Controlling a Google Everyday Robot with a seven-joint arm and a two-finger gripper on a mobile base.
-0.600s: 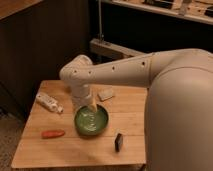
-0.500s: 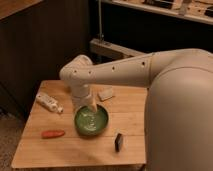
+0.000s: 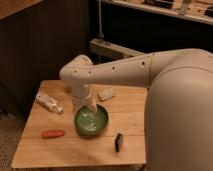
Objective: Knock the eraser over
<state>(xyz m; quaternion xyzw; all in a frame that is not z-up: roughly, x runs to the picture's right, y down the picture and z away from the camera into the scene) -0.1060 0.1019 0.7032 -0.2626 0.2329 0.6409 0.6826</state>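
Note:
The eraser (image 3: 119, 142) is a small black slab standing upright on the wooden table (image 3: 70, 150), near the front right, just right of the green bowl (image 3: 92, 120). My white arm reaches in from the right across the table. My gripper (image 3: 93, 105) hangs below the wrist, over the far rim of the green bowl. It is behind and to the left of the eraser, well apart from it.
A pale beige block (image 3: 105, 93) lies behind the bowl. A white bottle (image 3: 49, 102) lies on its side at the table's left. An orange carrot-like object (image 3: 52, 134) lies at the front left. Dark cabinets and a metal frame stand behind the table.

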